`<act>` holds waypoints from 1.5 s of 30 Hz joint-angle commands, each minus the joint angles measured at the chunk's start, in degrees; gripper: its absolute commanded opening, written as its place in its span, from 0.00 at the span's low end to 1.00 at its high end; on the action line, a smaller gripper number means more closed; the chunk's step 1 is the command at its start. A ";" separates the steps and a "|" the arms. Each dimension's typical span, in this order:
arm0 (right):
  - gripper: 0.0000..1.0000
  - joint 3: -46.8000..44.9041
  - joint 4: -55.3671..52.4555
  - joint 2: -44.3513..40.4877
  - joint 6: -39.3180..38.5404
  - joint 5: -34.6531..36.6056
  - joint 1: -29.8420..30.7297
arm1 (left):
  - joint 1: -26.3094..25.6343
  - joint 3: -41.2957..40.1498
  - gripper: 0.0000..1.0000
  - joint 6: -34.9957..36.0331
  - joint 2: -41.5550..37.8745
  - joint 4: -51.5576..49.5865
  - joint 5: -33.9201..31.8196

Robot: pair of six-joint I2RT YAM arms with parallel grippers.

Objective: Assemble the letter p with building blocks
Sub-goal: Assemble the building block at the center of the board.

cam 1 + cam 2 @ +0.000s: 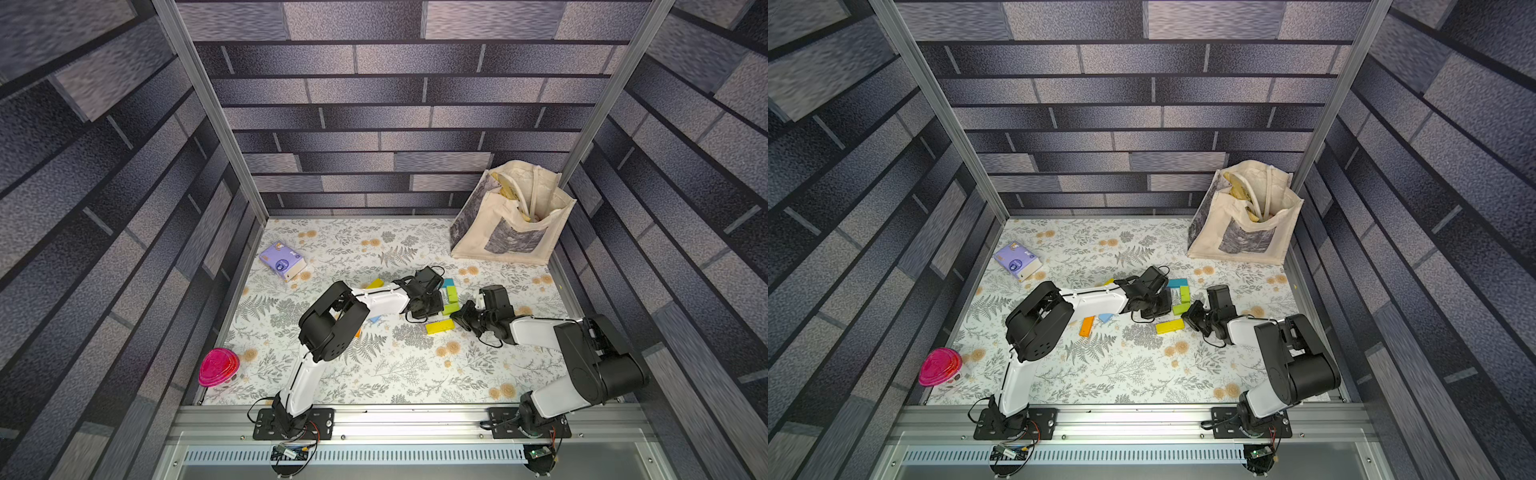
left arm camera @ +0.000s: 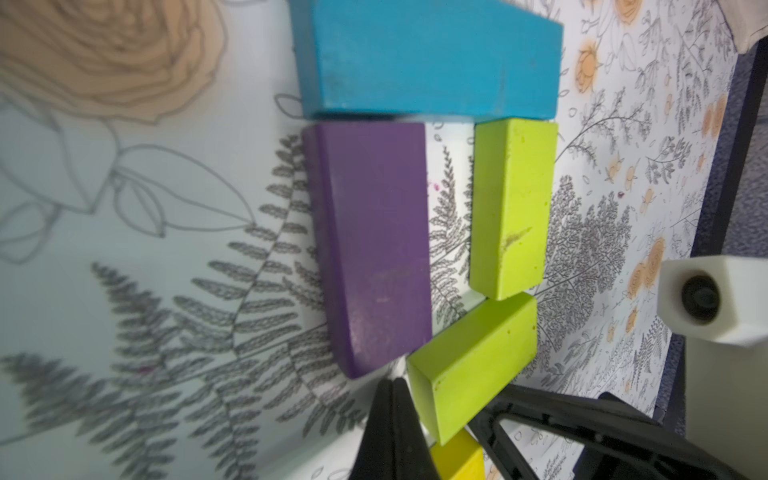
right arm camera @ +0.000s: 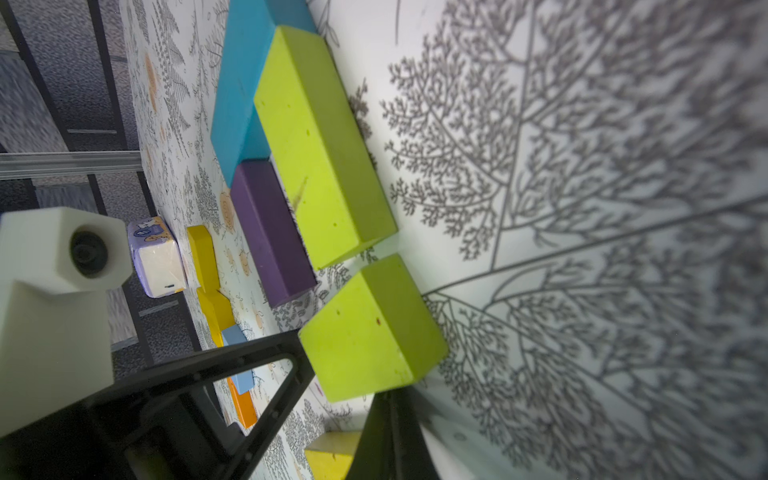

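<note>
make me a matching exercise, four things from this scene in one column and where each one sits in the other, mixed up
Things:
1 teal block
2 purple block
3 tote bag
4 pink-lidded container

Places:
a near left corner of the table
b parallel to a lime block, a gap between them
c far right corner of the table
d across one end of the purple block

Pairs: 1-d, 2-b, 3-c, 4-a
</note>
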 commanded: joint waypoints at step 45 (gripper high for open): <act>0.07 -1.89 -22.84 -0.73 -4.63 9.99 -1.30 | -0.26 2.10 0.00 2.99 0.77 -1.92 3.41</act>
